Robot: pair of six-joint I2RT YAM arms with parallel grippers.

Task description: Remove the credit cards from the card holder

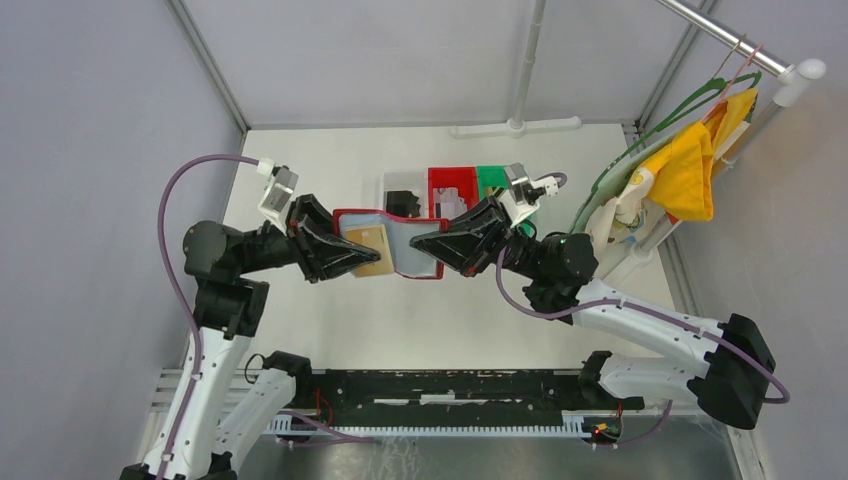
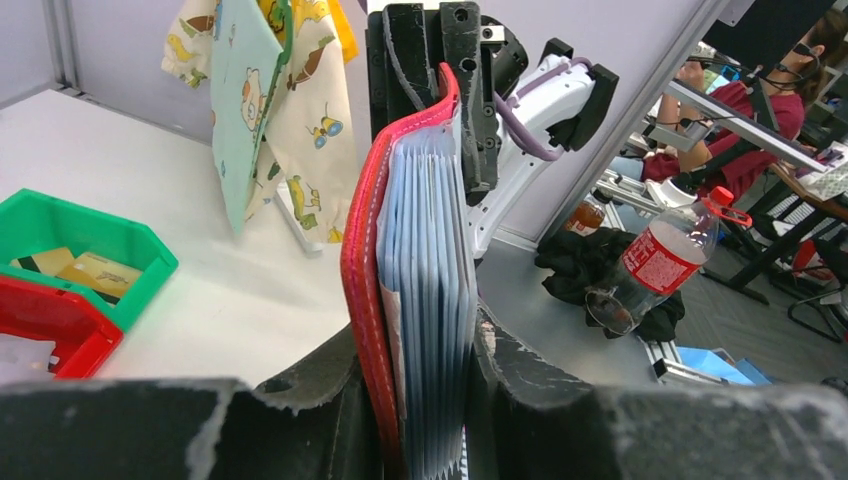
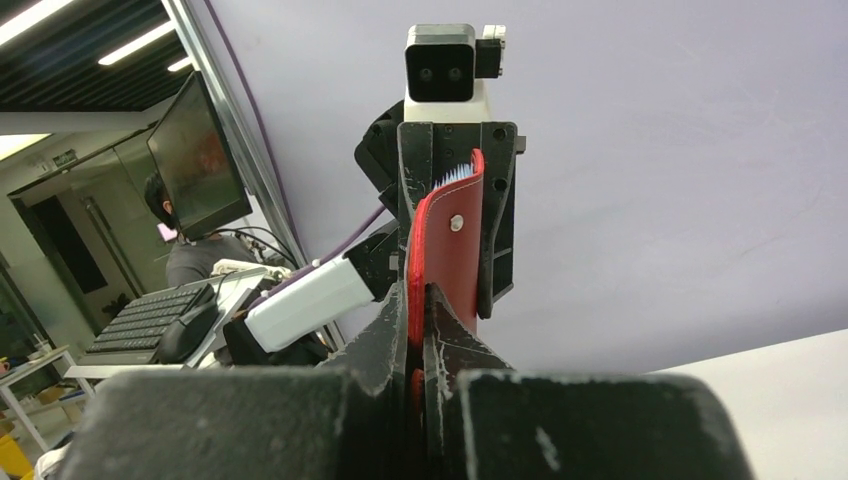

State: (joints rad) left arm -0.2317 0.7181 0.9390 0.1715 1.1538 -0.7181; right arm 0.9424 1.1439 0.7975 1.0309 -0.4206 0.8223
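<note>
Two jaw pairs clamp one card holder (image 1: 405, 246).

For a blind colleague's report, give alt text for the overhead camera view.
The left gripper and right gripper clamp an open dark red leather-like card holder over a white table, a tan plastic card showing inside.

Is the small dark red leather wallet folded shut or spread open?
Spread open. From above, the dark red wallet stretches flat between the left gripper and right gripper, pale sleeves and a tan card facing up.
</note>
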